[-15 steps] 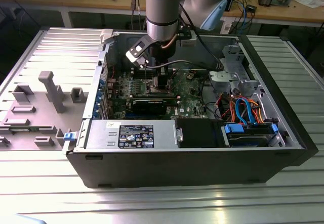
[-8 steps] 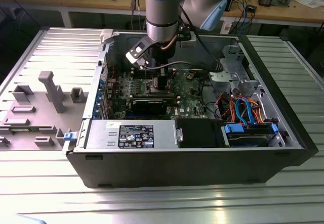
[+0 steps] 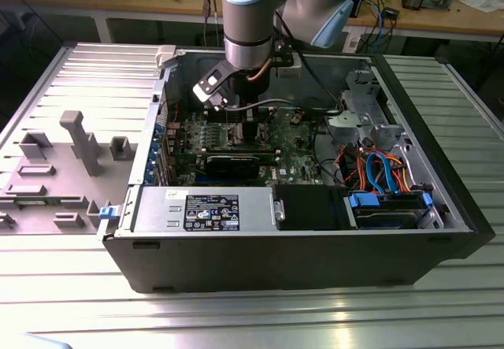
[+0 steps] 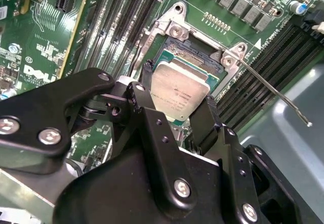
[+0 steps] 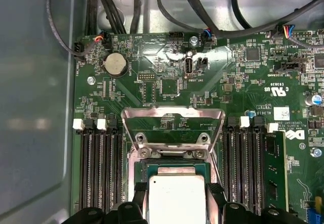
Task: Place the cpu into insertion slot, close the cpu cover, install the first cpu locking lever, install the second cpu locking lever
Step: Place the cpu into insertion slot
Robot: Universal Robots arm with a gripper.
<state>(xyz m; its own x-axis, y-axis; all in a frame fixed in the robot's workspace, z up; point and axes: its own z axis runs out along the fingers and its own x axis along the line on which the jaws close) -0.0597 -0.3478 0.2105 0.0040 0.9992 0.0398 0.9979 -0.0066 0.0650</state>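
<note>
The cpu (image 4: pixel 181 93), a small square chip with a silvery top, sits between my gripper's (image 4: pixel 176 96) two black fingers (image 4: pixel 147 80), which are shut on its opposite edges. It hangs just over the insertion slot (image 4: pixel 195 57), whose green and dark centre shows beyond it; I cannot tell if it touches. In the first wrist view the cpu (image 5: pixel 176 201) is at the slot's silvery rim (image 5: pixel 139 166), held by the gripper (image 5: pixel 176 189). The cpu cover (image 5: pixel 172 113) stands flipped open behind the slot. A thin wire locking lever (image 4: pixel 276 91) sticks out, unlatched. In the exterior view the gripper (image 3: pixel 242 119) is deep in the case.
Long black memory slots (image 5: pixel 98 168) flank the socket on both sides. The black labelled power supply box (image 3: pixel 206 211) lies along the case's front wall, with a drive bay and coloured cables (image 3: pixel 386 176) at the exterior view's right. A grey fixture (image 3: pixel 79 140) stands outside the case.
</note>
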